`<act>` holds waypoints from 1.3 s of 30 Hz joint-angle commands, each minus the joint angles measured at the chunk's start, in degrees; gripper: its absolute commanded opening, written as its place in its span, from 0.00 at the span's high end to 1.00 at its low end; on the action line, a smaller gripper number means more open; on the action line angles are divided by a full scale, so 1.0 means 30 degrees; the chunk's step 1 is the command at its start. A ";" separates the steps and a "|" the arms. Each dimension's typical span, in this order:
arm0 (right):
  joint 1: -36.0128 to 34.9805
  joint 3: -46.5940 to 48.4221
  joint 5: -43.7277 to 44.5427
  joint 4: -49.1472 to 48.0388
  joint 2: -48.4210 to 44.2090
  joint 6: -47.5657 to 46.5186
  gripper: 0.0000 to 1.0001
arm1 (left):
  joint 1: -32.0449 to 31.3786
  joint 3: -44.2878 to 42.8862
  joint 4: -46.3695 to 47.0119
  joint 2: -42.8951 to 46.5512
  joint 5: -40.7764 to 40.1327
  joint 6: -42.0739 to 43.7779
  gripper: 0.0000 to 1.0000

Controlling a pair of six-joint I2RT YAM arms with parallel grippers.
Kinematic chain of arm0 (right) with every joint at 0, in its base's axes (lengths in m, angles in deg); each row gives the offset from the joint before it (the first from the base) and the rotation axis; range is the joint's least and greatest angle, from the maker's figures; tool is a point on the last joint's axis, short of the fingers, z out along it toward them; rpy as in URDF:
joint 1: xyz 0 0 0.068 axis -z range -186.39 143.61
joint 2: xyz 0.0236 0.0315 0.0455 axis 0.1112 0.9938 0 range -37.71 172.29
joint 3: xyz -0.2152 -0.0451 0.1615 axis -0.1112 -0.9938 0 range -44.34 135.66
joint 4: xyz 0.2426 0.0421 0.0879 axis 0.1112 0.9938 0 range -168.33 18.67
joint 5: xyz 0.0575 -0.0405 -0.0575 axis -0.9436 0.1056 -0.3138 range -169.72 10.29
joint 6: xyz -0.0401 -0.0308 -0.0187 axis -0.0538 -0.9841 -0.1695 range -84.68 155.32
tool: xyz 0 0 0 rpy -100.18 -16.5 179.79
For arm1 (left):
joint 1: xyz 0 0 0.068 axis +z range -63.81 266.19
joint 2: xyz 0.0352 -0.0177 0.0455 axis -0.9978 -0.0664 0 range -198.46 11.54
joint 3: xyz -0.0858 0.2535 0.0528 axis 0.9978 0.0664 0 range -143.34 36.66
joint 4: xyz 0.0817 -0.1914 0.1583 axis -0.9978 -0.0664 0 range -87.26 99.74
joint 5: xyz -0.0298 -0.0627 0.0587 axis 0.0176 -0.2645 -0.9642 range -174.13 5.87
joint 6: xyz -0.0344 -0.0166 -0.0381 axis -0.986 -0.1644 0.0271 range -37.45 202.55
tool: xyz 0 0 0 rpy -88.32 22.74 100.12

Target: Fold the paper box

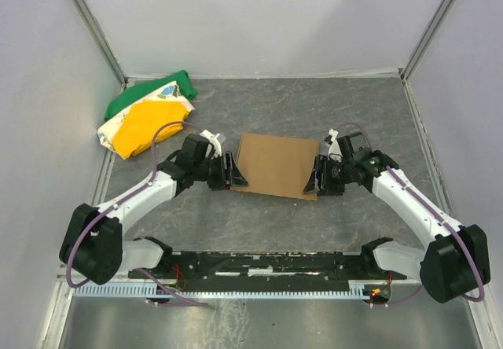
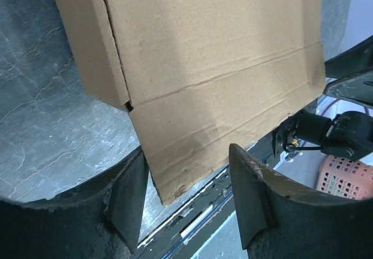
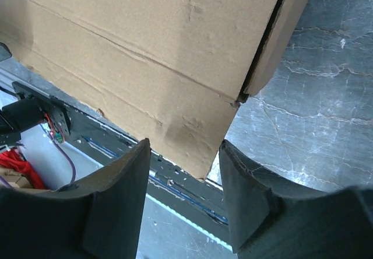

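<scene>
Looking down from above, I have a cloth (image 1: 149,117) bunched at the far left of the table (image 1: 267,223). Next comes the left gripper (image 1: 230,171), set against the left edge of the box (image 1: 277,165), which sits mid-table between both arms with a plain brown panel facing up. The right gripper (image 1: 317,175) meets its right edge. In each wrist view a corner of the box lies between spread fingers. On neither side can I tell whether they press on it or merely straddle it.
</scene>
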 commanded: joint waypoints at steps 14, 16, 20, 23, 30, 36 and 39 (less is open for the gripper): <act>-0.0201 -0.0262 -0.0171 -0.2309 0.1328 -0.0751 0.37 | -0.0430 -0.2233 -0.4395 -0.0457 -0.4101 0.3463 0.37; -0.0183 -0.0379 -0.0203 -0.2566 0.1455 -0.0711 0.37 | -0.0409 -0.2054 -0.4264 -0.0483 -0.4242 0.3503 0.37; -0.0214 -0.0529 -0.0409 -0.2743 0.1663 -0.0733 0.37 | -0.0440 -0.1896 -0.4481 -0.0441 -0.4844 0.3648 0.37; -0.0219 -0.0567 -0.0579 -0.2658 0.1660 -0.0754 0.38 | -0.0481 -0.2038 -0.4738 -0.0377 -0.4310 0.3711 0.37; -0.0224 -0.0538 0.0200 -0.1606 0.0767 -0.1139 0.36 | -0.0517 -0.2416 -0.5536 -0.0041 -0.4698 0.4157 0.38; -0.0209 -0.0682 -0.0549 -0.1906 0.0908 -0.0933 0.36 | -0.0607 -0.2273 -0.5312 -0.0410 -0.4623 0.4110 0.39; -0.0219 -0.0977 -0.1835 -0.2773 0.0850 -0.0223 0.37 | -0.0643 -0.2209 -0.4733 -0.0151 -0.3865 0.3682 0.40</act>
